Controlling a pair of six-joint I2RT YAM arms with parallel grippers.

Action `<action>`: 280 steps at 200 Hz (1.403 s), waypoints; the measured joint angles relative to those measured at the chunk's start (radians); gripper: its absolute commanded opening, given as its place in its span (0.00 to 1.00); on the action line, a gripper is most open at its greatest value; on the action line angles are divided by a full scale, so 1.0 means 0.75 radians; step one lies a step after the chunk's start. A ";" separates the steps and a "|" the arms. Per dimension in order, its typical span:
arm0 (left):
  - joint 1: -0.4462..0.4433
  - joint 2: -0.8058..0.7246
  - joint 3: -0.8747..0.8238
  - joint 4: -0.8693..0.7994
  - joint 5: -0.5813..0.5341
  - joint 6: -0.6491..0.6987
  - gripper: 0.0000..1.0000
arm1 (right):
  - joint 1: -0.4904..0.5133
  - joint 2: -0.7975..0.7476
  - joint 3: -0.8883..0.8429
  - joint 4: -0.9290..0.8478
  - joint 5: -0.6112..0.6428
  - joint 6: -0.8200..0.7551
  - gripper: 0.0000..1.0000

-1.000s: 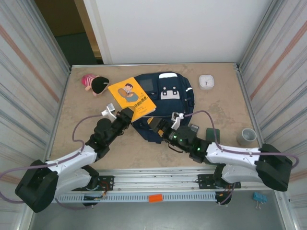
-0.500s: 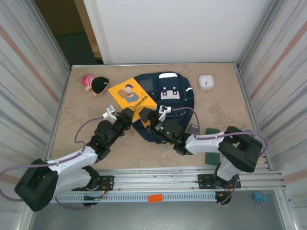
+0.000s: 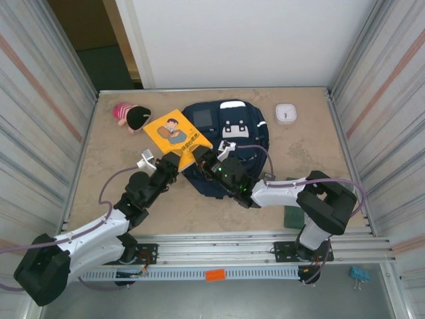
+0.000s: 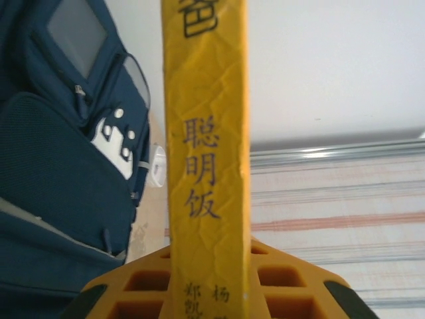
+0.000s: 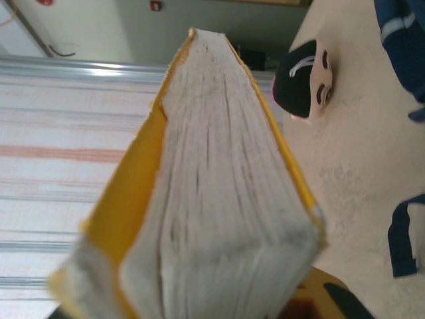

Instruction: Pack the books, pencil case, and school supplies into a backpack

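Note:
The yellow-orange book is tilted up off the table at the left edge of the navy backpack. My left gripper is shut on its near left edge, with the spine standing upright between the jaws. My right gripper is shut on its near right corner, and the page edge is pinched there. The backpack lies flat, its white patch up. A dark green book lies under my right arm. A small dark grey slab sits by the backpack's right side.
A white square device sits at the back right. A pink and black plush toy lies at the back left, close to the book's far corner, and shows as well in the right wrist view. Corrugated walls close in both sides.
My right gripper has moved a short way back and left to the yellow book and closed on its corner. The book has shifted slightly to the left.

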 measured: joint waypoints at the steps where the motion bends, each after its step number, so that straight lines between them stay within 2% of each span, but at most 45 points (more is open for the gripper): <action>1: 0.000 -0.002 0.000 -0.002 -0.001 0.000 0.24 | 0.000 -0.001 0.000 -0.001 -0.002 0.004 0.05; 12: -0.002 -0.032 -0.007 -0.040 -0.006 0.017 0.40 | -0.003 -0.011 -0.001 -0.028 -0.032 -0.009 0.03; 28: 0.004 -0.093 -0.034 -0.071 -0.016 0.055 0.52 | -0.028 -0.052 -0.021 -0.094 -0.084 -0.033 0.03; 62: 0.084 -0.199 -0.070 -0.152 -0.009 0.107 0.55 | -0.104 -0.186 -0.098 -0.212 -0.219 -0.077 0.02; 106: 0.149 -0.237 -0.073 -0.175 -0.002 0.182 0.56 | -0.128 -0.420 -0.151 -0.437 -0.305 -0.122 0.04; 143: 0.161 -0.087 -0.071 -0.086 0.046 0.201 0.57 | -0.150 -0.558 -0.172 -0.558 -0.350 -0.149 0.04; 175: 0.161 0.067 -0.057 0.001 0.112 0.197 0.64 | -0.149 -0.613 -0.204 -0.578 -0.387 -0.150 0.05; 191: 0.161 0.102 -0.035 0.024 0.139 0.197 0.56 | -0.150 -0.630 -0.213 -0.598 -0.388 -0.151 0.06; 198: 0.160 0.108 -0.024 0.041 0.147 0.197 0.48 | -0.150 -0.631 -0.213 -0.600 -0.393 -0.151 0.07; 203: 0.160 0.110 -0.015 0.051 0.153 0.190 0.40 | -0.150 -0.631 -0.213 -0.601 -0.398 -0.151 0.09; 209: 0.160 0.110 -0.006 0.061 0.159 0.189 0.23 | -0.152 -0.631 -0.213 -0.599 -0.401 -0.150 0.13; 219: 0.160 0.110 0.005 0.074 0.161 0.183 0.00 | -0.153 -0.631 -0.213 -0.580 -0.404 -0.150 0.26; 229: 0.155 0.105 0.022 0.099 0.166 0.157 0.00 | -0.153 -0.630 -0.215 -0.591 -0.406 -0.148 0.40; 241: 0.142 0.090 0.044 0.110 0.157 0.163 0.00 | -0.154 -0.626 -0.218 -0.597 -0.405 -0.145 0.47; 280: 0.094 0.082 0.049 0.103 0.106 0.171 0.00 | -0.073 -0.585 -0.218 -0.532 -0.351 -0.121 0.48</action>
